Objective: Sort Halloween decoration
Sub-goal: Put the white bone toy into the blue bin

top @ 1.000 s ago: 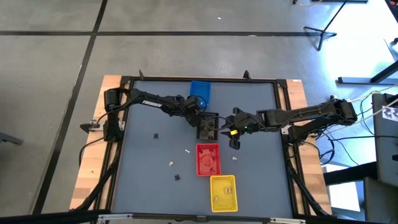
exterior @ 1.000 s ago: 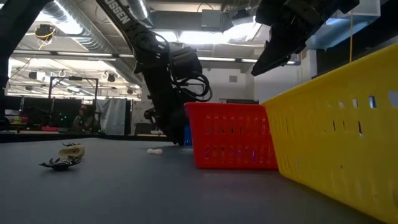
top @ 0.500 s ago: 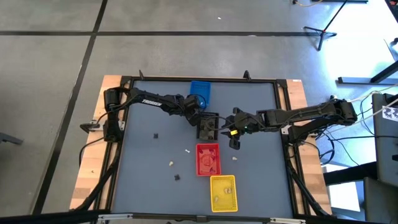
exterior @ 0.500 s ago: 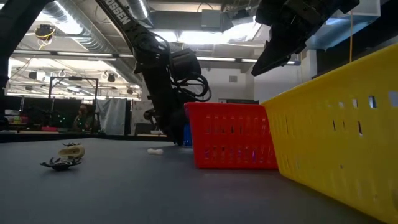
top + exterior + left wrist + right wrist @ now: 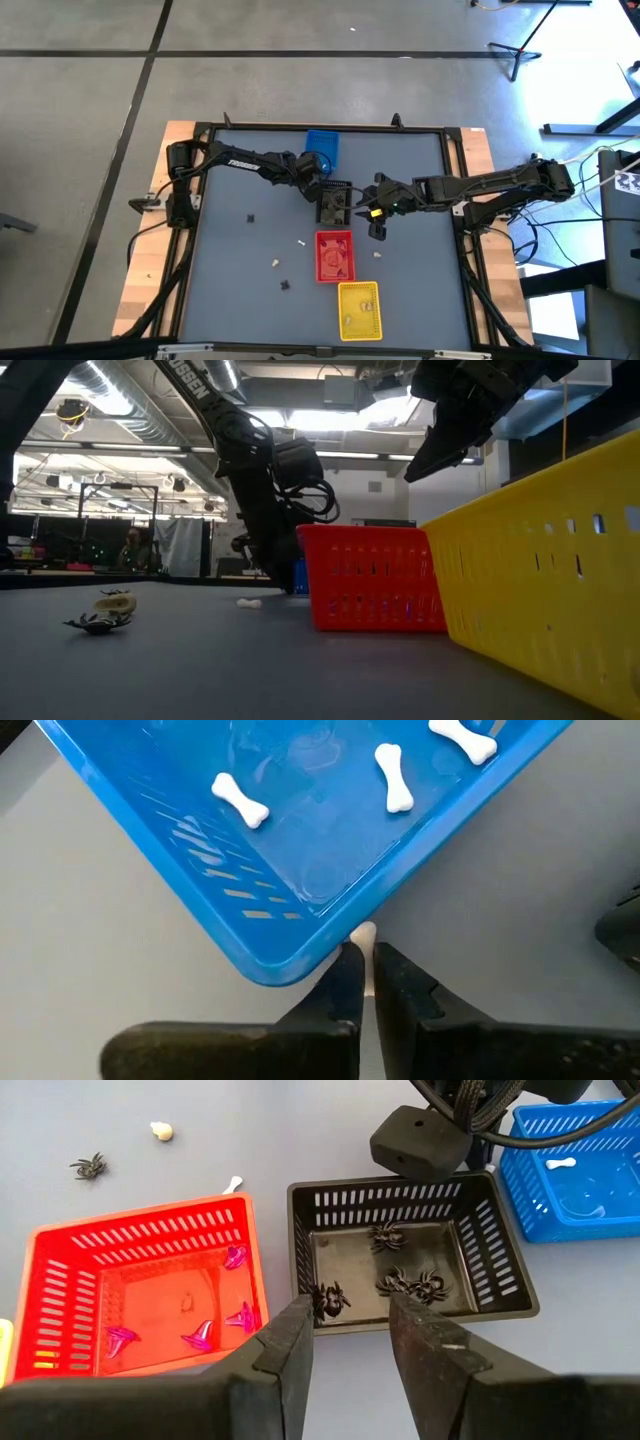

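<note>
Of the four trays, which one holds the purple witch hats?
The red tray, next to the black tray: purple hats lie on its floor, whereas the black one holds spiders, the blue tray bones, and the yellow tray none.

My overhead view is evenly lit; bright ceiling lights [image 5: 300, 418] backlight my low view, silhouetting both my arms.
</note>
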